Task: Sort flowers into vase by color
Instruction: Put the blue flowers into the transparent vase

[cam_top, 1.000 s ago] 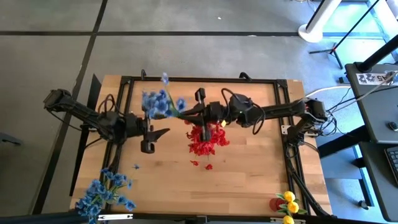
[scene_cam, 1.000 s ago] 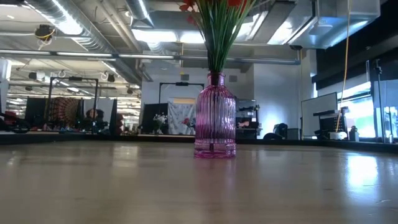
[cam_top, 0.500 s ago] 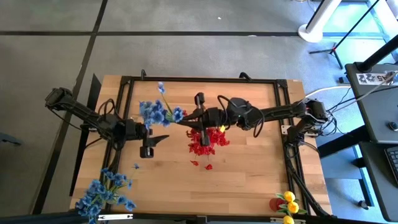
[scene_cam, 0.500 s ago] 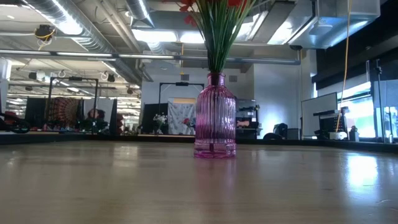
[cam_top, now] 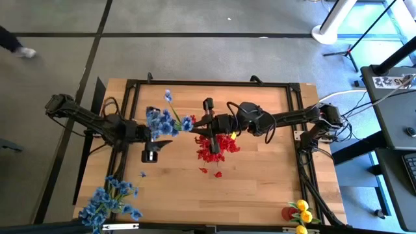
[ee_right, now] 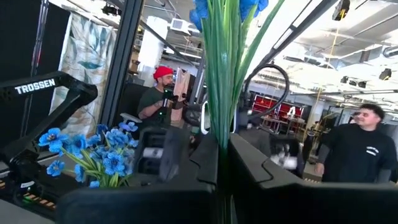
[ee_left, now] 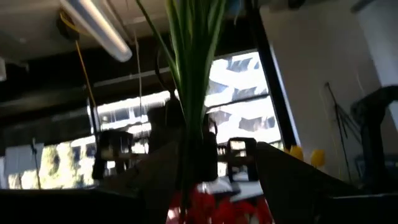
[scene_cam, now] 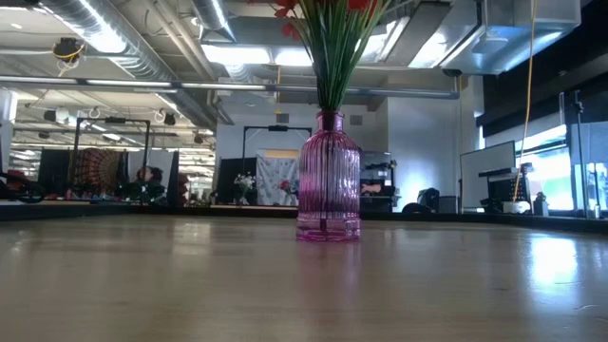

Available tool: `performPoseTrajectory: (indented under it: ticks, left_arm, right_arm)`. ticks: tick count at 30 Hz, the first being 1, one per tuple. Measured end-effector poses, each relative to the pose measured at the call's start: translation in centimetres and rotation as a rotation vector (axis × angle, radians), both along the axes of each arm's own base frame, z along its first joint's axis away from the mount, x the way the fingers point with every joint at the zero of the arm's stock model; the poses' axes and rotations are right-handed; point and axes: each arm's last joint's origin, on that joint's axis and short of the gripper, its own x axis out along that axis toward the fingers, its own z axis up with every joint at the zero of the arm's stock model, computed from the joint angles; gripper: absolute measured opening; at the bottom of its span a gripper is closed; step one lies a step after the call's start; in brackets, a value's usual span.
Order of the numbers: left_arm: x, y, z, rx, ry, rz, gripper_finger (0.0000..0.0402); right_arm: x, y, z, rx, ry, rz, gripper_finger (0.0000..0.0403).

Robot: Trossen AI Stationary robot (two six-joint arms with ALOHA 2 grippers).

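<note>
A bunch of blue flowers (cam_top: 162,120) hangs in the air left of the table's middle, its green stems (ee_right: 221,93) caught in my shut right gripper (cam_top: 195,125). My left gripper (cam_top: 165,135) is open right beside the bunch. In the left wrist view the stems (ee_left: 191,93) rise between its fingers, closer to one finger. A pink ribbed vase (scene_cam: 329,180) stands on its base at mid-table and holds the red flowers (cam_top: 214,146). More blue flowers (cam_top: 110,198) lie at the near left corner, and yellow flowers (cam_top: 300,211) at the near right corner. My right gripper pinches the blue bunch's green stems (ee_right: 219,140) between its two fingers, coming level from the table's right. The bunch is lifted clear of the table, its blossoms (ee_right: 224,9) beyond the fingers toward the table's left. My left gripper: whether a finger (ee_left: 165,171) touches the stems cannot be told.
Loose red petals (cam_top: 211,172) lie on the wood near the vase. A black frame (cam_top: 195,83) runs along the table's edges. People sit and stand in the room beyond the table (ee_right: 364,149). A desk with a keyboard (cam_top: 408,166) stands to the right.
The blue bunch has shifted a little toward the table's near edge along with my right gripper, which stays shut on the stems. My left arm has drawn slightly toward the near edge, so the blossoms now lie over its gripper.
</note>
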Motion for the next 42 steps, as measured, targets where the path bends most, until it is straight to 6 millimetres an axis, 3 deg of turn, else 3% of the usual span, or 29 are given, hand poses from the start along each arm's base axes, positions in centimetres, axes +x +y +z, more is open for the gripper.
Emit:
performPoseTrajectory:
  ticks: [5,14,23,27,30,35,39,42]
  left_arm:
    - [0.6,1.0,0.5,0.012,-0.109,0.02,0.021]
    - [4.4,1.7,1.4,0.028,-0.079,0.046,0.021]
    - [4.7,2.0,1.5,-0.009,-0.078,0.076,0.0209]
    - [4.7,2.2,1.5,-0.038,-0.081,0.072,0.0184]
    - [4.8,2.2,1.5,-0.042,-0.076,0.073,0.0133]
    - [4.6,1.7,1.5,-0.065,-0.06,0.138,0.0018]
    - [3.5,1.1,2.8,-0.062,0.01,0.198,0.0011]
    - [2.0,0.4,5.4,-0.051,0.119,0.188,0.0006]
  right_arm:
    - [0.1,-0.1,-0.1,-0.003,0.002,-0.015,0.0015]
    - [0.6,-0.6,-1.0,-0.031,0.052,-0.101,0.0015]
    - [0.6,-0.4,-1.1,-0.054,0.058,-0.085,0.0017]
    - [0.6,-0.4,-1.0,-0.054,0.052,-0.081,0.0021]
    - [0.6,-0.5,-1.1,-0.053,0.054,-0.115,0.003]
    - [0.7,-0.6,-1.0,-0.072,0.052,-0.139,0.0097]
    - [0.9,-0.5,0.0,-0.07,0.059,-0.147,0.0187]
    - [0.2,-0.1,2.3,-0.056,0.023,-0.156,0.0257]
